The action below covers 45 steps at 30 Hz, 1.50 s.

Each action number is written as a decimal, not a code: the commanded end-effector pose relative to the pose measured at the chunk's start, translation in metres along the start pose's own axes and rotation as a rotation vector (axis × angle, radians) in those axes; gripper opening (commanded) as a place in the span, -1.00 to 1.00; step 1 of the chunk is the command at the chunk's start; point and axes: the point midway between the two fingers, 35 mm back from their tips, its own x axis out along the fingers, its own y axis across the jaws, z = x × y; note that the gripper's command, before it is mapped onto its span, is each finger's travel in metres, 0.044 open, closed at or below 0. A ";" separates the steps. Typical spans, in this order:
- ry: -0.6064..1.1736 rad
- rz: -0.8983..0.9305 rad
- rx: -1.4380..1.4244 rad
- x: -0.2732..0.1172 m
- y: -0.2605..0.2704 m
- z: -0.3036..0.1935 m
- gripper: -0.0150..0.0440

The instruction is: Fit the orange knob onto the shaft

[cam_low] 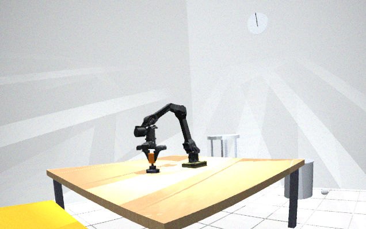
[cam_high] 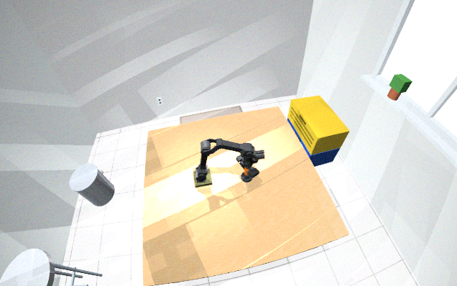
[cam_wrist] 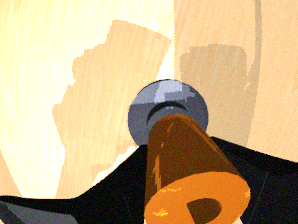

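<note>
The orange knob (cam_high: 245, 172) (cam_low: 151, 158) (cam_wrist: 187, 155) is upright between the fingers of my gripper (cam_low: 152, 160), which is shut on it. In the wrist view its top shows a dark D-shaped hole. The round dark pedestal (cam_high: 246, 177) (cam_low: 152, 171) (cam_wrist: 140, 114) stands on the table directly under the knob. In the exterior view the knob is above the pedestal's base, with a short dark piece between them. How far the shaft is inside the knob, and the shaft's flat side, are hidden.
The wooden table (cam_high: 223, 237) (cam_low: 218, 184) carries the arm's base (cam_high: 202, 178) (cam_low: 194, 164) to one side of the pedestal. A yellow and blue box (cam_high: 320, 122) stands beyond the table's edge. A grey cylinder (cam_high: 94, 187) and a stool (cam_low: 223, 137) stand off the table.
</note>
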 end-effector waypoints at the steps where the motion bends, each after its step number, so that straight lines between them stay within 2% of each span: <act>1: -0.006 0.000 -0.015 -0.004 0.000 0.000 -0.49; 8: -0.006 -0.001 -0.216 -0.006 0.003 -0.004 -0.49; 45: -0.006 -0.001 -0.216 0.001 0.001 -0.001 -0.49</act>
